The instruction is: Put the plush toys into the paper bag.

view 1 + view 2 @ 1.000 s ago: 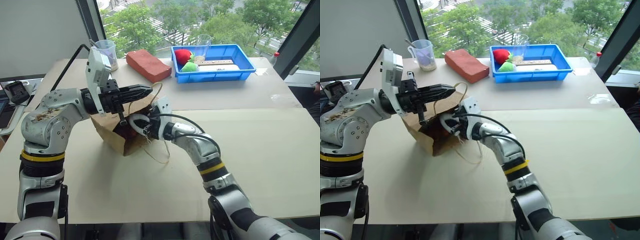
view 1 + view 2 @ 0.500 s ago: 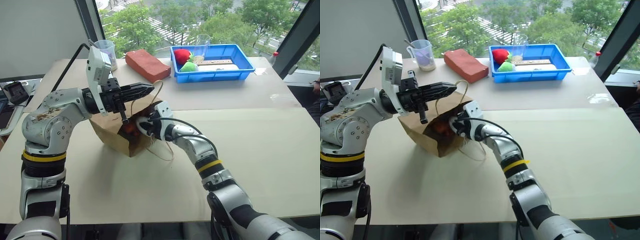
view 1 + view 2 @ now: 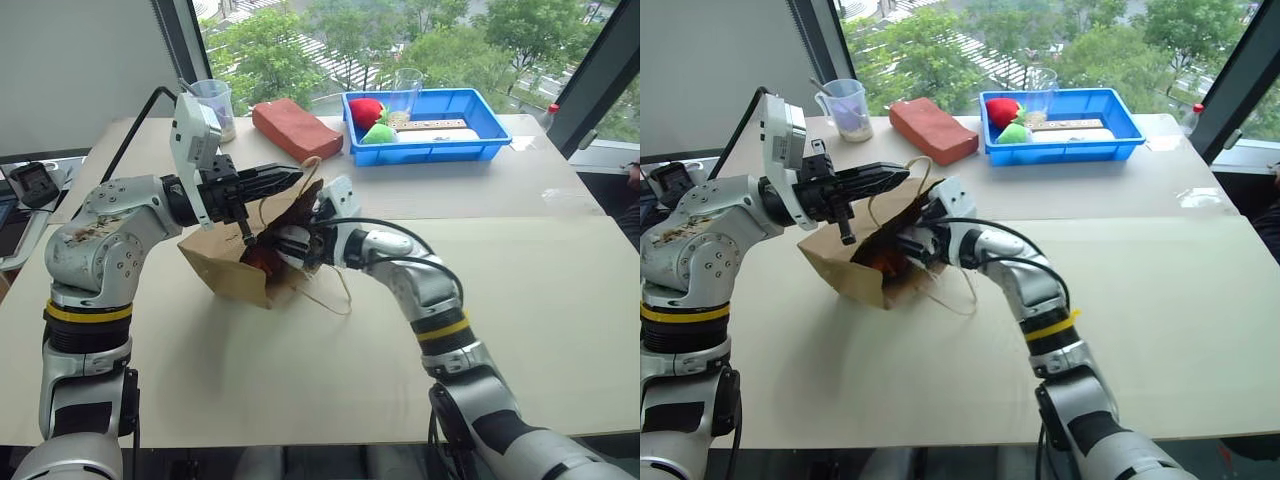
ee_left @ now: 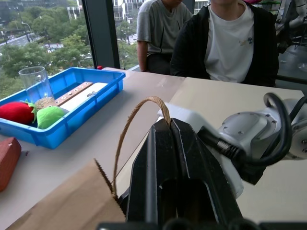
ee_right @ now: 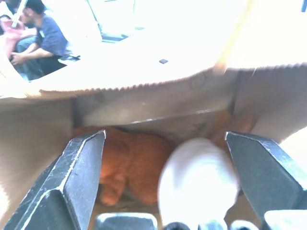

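The brown paper bag (image 3: 228, 268) lies tilted on the table with its mouth toward my right arm. My left gripper (image 3: 288, 177) is shut on the bag's cord handle (image 4: 139, 106) and holds the mouth up. At the mouth, my right gripper (image 5: 165, 139) stands open. Inside the bag, the reddish-brown plush toy (image 5: 128, 168) lies against the far wall. The white plush toy (image 5: 199, 184) sits between the spread fingers (image 5: 79, 177), free of both.
At the back stand a blue tray (image 3: 500, 132) with red and green fruit toys and a clear cup, a reddish brick block (image 3: 297, 128) and a measuring cup (image 3: 213, 105). Two people (image 4: 225, 40) sit across the table. A loose cord loop (image 3: 335, 295) trails beside the bag.
My right gripper has opened and risen a little at the bag's mouth, leaving the white toy loose inside. The bag has shifted slightly. The left gripper has kept its hold.
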You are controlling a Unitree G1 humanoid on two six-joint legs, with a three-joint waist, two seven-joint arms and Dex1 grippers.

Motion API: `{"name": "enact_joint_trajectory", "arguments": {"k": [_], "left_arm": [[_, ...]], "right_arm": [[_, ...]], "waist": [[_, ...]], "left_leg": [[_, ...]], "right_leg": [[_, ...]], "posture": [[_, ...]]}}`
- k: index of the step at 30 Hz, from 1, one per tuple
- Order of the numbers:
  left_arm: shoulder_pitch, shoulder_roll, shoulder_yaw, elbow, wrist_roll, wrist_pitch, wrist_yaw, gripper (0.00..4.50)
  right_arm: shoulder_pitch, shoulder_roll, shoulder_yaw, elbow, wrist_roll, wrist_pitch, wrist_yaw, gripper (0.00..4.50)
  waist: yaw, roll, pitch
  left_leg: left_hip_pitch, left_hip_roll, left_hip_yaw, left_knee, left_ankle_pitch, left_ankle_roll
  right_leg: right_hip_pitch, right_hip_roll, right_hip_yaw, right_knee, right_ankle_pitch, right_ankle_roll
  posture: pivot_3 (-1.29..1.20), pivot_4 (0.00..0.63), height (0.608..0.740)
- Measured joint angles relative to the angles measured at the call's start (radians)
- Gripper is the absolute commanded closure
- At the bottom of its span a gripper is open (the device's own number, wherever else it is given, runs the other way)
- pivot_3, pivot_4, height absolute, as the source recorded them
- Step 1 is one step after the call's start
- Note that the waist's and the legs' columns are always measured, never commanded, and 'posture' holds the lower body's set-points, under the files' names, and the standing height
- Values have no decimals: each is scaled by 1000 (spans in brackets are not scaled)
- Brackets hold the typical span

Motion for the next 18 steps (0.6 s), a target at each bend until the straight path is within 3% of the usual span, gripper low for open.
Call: {"name": "enact_joint_trajectory", "arguments": {"k": [8,12,18], "left_arm": [[-1,0,-8,20,24,-6,-6,4500],[-1,0,-11,27,30,-6,-11,4500],[-2,-2,-16,35,33,-7,-17,4500]], "right_arm": [[26,-182,-63,-248,147,196,63,29],[67,-374,-121,-382,240,279,143,29],[210,-617,-91,-487,277,245,315,29]], "waist": [[1,0,0],[11,0,0],[20,-1,0]], "left_leg": [[0,0,0,0,0,0],[-1,0,0,0,0,1],[-1,0,1,1,-1,1]], "right_leg": [[0,0,0,-1,0,0],[1,0,0,-3,0,0],[2,0,0,-7,0,0]], "posture": [[0,150,740],[0,150,740],[0,150,740]]}}
